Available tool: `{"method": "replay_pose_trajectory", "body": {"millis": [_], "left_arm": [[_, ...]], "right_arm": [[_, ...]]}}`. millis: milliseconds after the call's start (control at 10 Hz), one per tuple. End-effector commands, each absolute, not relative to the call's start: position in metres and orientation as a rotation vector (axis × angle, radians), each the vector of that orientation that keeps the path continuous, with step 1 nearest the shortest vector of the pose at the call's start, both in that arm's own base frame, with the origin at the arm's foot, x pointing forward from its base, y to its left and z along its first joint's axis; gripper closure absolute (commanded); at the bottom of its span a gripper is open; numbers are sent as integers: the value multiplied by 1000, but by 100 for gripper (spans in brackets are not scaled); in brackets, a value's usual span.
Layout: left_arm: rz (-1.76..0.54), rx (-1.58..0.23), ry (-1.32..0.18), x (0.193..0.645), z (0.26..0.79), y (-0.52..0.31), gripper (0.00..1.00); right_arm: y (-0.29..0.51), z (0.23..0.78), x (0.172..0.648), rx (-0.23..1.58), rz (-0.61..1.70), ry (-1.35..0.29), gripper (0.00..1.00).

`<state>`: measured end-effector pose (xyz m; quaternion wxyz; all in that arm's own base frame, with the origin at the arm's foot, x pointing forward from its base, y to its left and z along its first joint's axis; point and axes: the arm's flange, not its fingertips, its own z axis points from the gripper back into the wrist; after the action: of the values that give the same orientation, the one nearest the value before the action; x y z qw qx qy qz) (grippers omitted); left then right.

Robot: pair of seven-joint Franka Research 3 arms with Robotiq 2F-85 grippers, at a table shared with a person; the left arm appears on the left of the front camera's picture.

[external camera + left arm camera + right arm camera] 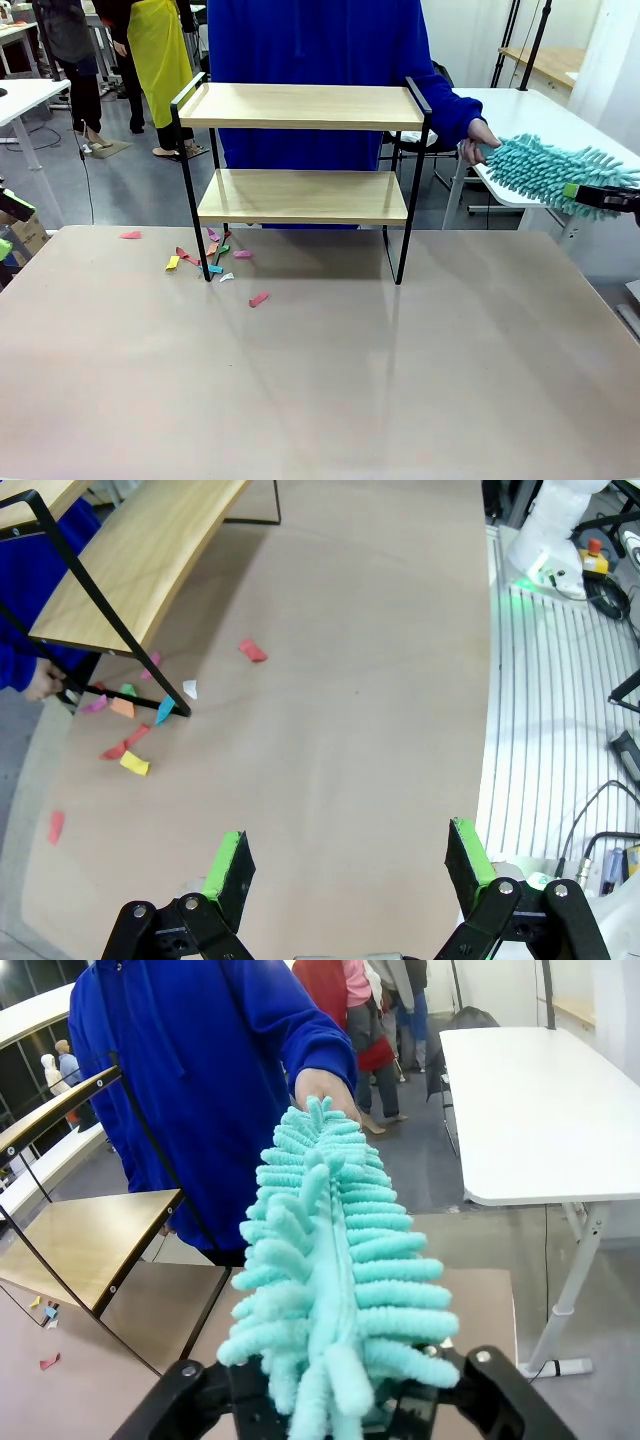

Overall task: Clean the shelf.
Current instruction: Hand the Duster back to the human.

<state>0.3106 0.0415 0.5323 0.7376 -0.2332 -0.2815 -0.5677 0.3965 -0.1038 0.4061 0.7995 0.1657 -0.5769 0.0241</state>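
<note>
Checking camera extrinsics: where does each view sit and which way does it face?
Front: between the arms, facing the shelf and person; right gripper at right edge.
Left wrist: above the table, looking down past its open fingers at paper scraps.
Right wrist: along the duster, towards the person's hand.
Shared: front and right wrist both show the duster.

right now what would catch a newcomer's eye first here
The fluffy teal duster, gripped by the right gripper at the table's right edge, with a person's hand on its far tip. Next, the shelf at the far side, with colourful paper scraps by its left leg.
</note>
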Motion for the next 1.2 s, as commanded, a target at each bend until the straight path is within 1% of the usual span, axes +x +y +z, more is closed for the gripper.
{"method": "replay_pose_trajectory", "body": {"millis": [0,200,600,800,900,1100], "left_arm": [[-1262,-528,-639,312,533,42,0],[-1262,-528,-639,312,533,42,0],[-1262,-528,-639,312,533,42,0],[-1262,-528,-639,312,533,42,0],[-1262,-528,-639,312,533,42,0],[-1262,-528,-639,312,533,42,0]], "right_arm": [[-105,405,396,377,59,-1243,0],[-109,418,393,433,45,-1275,0],[-157,533,366,594,-136,-1496,0],[-200,582,352,692,-294,-1581,0],[-218,595,346,725,-352,-1609,0],[-240,604,341,745,-397,-1633,0]]}}
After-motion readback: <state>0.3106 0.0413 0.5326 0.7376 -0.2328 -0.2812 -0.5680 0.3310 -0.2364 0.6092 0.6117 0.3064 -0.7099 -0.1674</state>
